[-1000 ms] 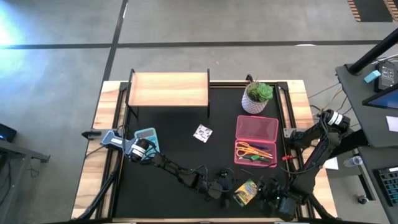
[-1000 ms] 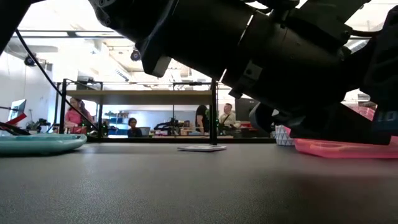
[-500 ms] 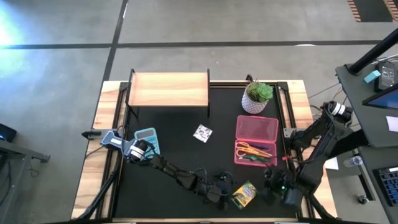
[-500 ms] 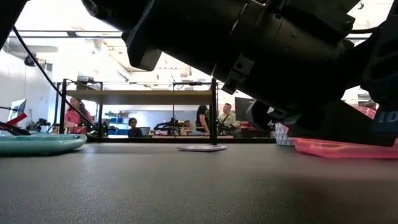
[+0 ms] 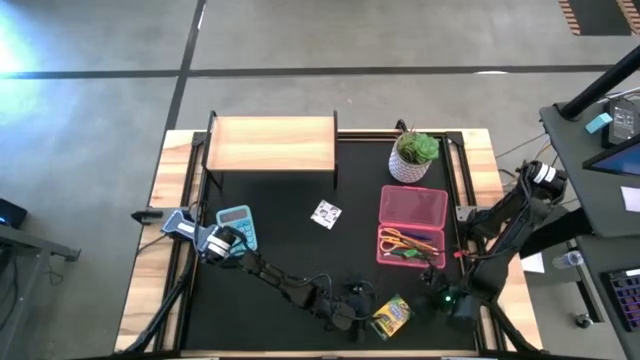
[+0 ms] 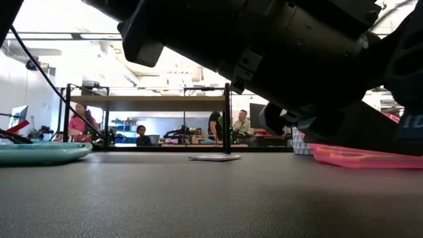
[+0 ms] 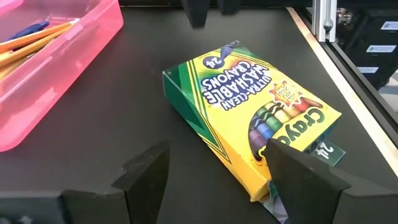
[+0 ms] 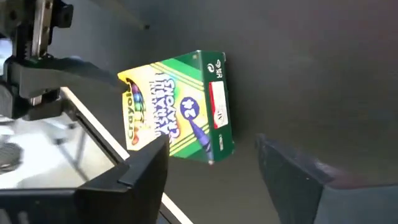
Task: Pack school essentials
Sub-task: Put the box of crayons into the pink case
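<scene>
Both grippers stood with fingers apart and empty at the near edge of the black table [image 5: 290,250]: the left gripper [image 7: 239,180] lay low just beside the crayon box [image 5: 392,314], one of its fingers [image 7: 305,177] overlapping the box's end in the left wrist view, though whether they touched could not be told, while the right gripper [image 8: 211,168] hung on the box's other side with its fingers clear of it. The wooden shelf [image 5: 271,144] stood at the table's far edge, left of centre. The pink pencil case [image 5: 412,226] lay open on the right side, holding orange-handled scissors [image 5: 405,240], orange pencils [image 7: 28,40] and green and blue pens [image 5: 408,256]. A potted green plant [image 5: 413,156] stood just beyond the case. A light blue calculator [image 5: 237,225] lay toward the left edge, near the left arm's base. The crayon box, yellow and green, lay flat on the mat near the front edge, outside the case. A small white patterned card [image 5: 326,214] lay alone near the table's middle. People sat at desks in the room beyond, seen in the low view.
</scene>
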